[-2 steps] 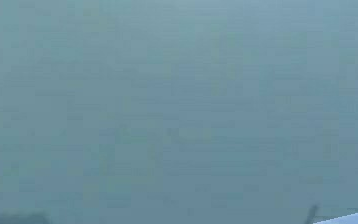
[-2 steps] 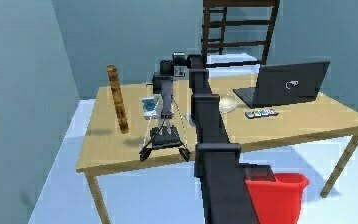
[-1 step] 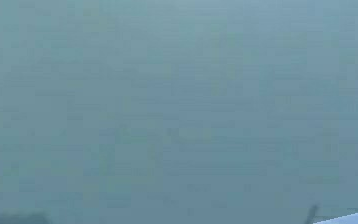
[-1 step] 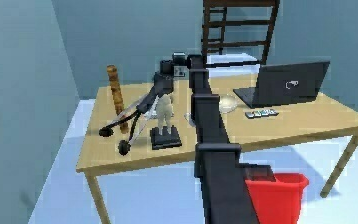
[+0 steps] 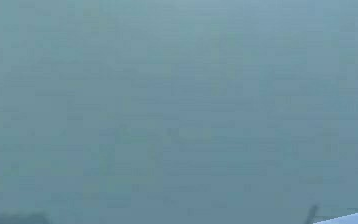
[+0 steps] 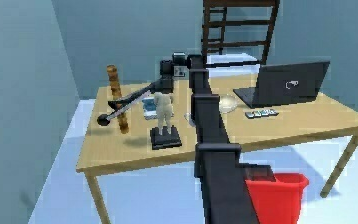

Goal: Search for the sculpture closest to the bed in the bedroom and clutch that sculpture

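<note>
A pale figure-shaped sculpture [image 6: 164,112] stands upright on a dark square base near the middle of a wooden table [image 6: 287,135]. The dark arm [image 6: 209,130] rises from the bottom edge across the table. At its far end the gripper [image 6: 111,115] reaches out to the left, with its thin fingers [image 6: 132,99] running past the sculpture's upper left. The fingertips end over the tabletop beside a tall brown and gold post [image 6: 114,88]. I cannot tell whether the gripper holds anything or touches the sculpture.
An open dark laptop [image 6: 287,84] sits on the table's right part, with a small flat device [image 6: 260,114] in front of it. A red bin [image 6: 278,194] stands below the table's front edge. A dark ladder-like shelf [image 6: 237,28] rises behind. A teal wall [image 5: 177,100] faces the forward view.
</note>
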